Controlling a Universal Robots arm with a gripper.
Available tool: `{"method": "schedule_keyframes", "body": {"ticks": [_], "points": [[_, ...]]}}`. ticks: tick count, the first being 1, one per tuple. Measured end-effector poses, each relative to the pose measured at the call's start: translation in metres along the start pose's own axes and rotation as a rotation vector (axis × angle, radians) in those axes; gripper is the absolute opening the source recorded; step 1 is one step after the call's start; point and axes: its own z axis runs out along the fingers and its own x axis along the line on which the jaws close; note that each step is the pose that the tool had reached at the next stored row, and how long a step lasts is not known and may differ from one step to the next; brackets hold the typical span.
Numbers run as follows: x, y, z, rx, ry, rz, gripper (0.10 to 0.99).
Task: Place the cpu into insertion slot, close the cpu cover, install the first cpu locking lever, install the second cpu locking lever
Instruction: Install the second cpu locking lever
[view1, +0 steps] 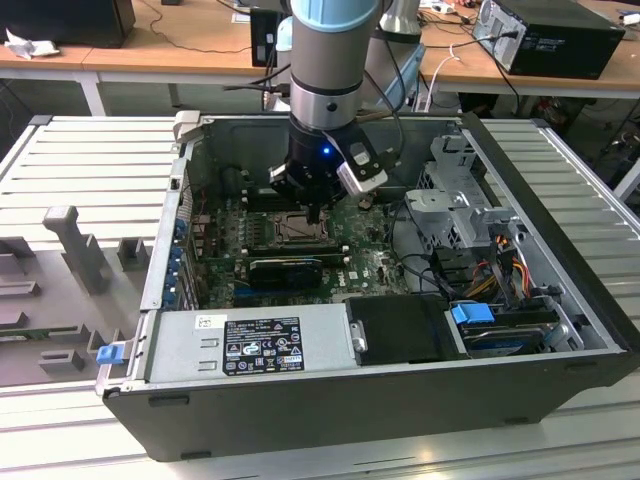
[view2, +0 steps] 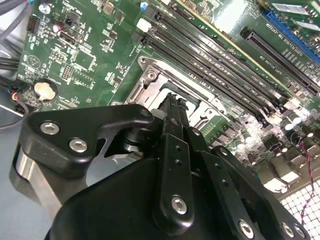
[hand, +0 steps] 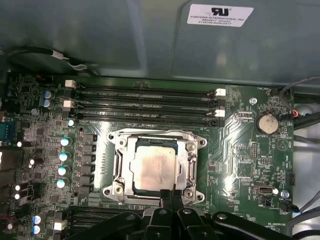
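Gripper (hand: 167, 196) fingers pressed together, holding nothing we can see, tips just at the edge of the insertion slot (hand: 116, 167). We see the cpu (hand: 154, 167) seated flat in it, cpu cover (hand: 189, 162) down around it, on the green motherboard (hand: 240, 150).

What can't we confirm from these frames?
- Near edge of the insertion slot: covered by the gripper in the first wrist view.
- Most of the cpu cover: behind the gripper in the second wrist view.
- Locking lever state: too small in the exterior view, where the arm overhangs the slot.
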Motion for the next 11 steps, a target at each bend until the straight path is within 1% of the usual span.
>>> {"method": "schedule_keyframes", "body": {"ticks": [1,2,3,4,5,8,9,11], "points": [[0.0,-0.0006,0.002,-0.001,0.0038,0.0,0.106],[0.0001,-0.0016,0.003,-0.007,0.0049,0.0,0.106],[0.0002,-0.0033,0.0033,-0.027,0.0038,0.0,0.106],[0.0003,-0.005,0.0032,-0.041,0.0032,0.0,0.106],[0.0003,-0.0058,0.0032,-0.047,0.0029,0.0,0.106],[0.0003,-0.0063,0.0027,-0.048,0.0029,0.0,0.106],[0.0003,-0.0075,0.0026,-0.048,0.0028,0.0,0.106],[0.0008,-0.0131,0.0021,-0.05,0.0027,0.0,0.106]]}}
